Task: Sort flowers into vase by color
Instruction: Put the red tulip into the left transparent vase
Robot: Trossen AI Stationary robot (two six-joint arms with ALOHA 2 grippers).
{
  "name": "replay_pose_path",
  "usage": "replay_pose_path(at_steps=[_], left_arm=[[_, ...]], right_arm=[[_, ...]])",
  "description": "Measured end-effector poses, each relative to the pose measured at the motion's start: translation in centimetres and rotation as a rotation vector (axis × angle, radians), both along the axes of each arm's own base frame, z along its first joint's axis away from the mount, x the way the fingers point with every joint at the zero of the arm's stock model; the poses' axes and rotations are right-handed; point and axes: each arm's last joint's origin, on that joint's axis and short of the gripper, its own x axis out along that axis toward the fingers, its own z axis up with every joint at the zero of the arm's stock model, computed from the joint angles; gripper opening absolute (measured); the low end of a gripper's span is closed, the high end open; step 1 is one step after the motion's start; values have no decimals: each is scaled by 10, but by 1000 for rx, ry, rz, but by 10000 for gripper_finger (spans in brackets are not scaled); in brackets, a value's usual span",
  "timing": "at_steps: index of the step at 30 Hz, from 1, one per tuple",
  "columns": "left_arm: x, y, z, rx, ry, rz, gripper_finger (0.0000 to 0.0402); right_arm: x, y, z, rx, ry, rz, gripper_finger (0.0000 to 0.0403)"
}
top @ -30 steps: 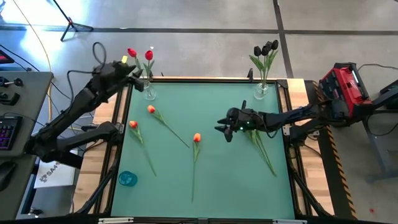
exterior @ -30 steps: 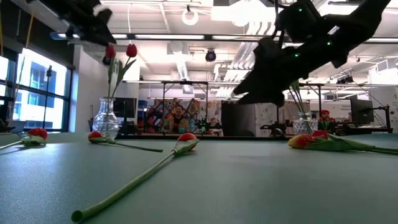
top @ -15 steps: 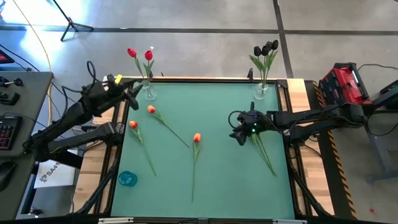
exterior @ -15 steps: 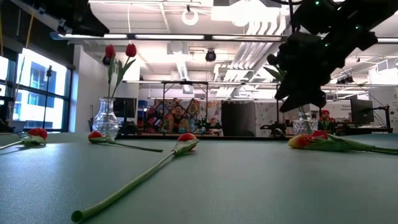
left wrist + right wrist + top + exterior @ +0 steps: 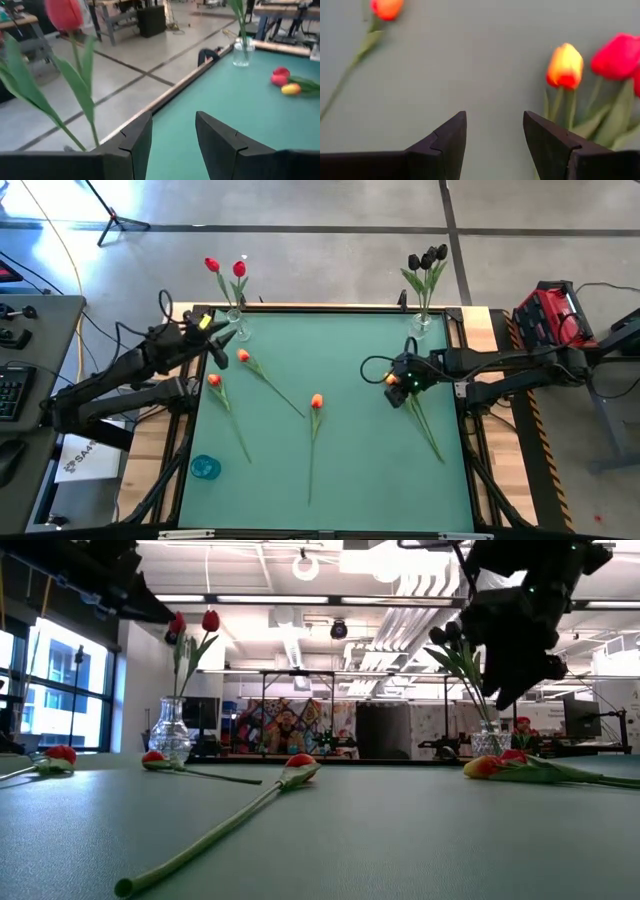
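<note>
Two red tulips [image 5: 225,268] stand in the left glass vase [image 5: 240,330] at the far left corner. Black tulips [image 5: 428,258] stand in the right vase [image 5: 420,325]. Three orange-red tulips lie flat on the green mat: one [image 5: 243,356], one [image 5: 214,380] and one [image 5: 316,401]. A bunch with a yellow-orange head [image 5: 565,65] and a red head [image 5: 620,55] lies at the right. My left gripper [image 5: 228,340] is open just near of the left vase. My right gripper [image 5: 393,392] hovers open over the bunch's heads.
A small blue round object [image 5: 204,467] sits near the mat's near left corner. The bunch's stems [image 5: 425,425] run toward the near right. Wooden rails [image 5: 340,308] edge the mat. Bare mat shows in the middle and along the near edge.
My left gripper has drawn back from the left vase's top, going down and toward the near edge. My right gripper has travelled toward the table's right, from the mat's middle to above the bunch's heads, turning as it went. The flowers have not moved.
</note>
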Motion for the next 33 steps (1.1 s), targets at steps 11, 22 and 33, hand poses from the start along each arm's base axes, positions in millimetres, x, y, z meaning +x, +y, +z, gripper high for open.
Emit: replay_pose_path(at_steps=[11, 22, 33], left_arm=[[12, -11, -29, -104, -2, -112, 138], [38, -42, -83, -106, -174, -318, 138], [51, -55, -104, -161, -94, -298, 137]], right_arm=[[-20, 19, -23, 86, 196, -100, 185], [-33, 17, -25, -66, 318, -241, 183], [-44, 5, -76, 12, 281, -311, 119]])
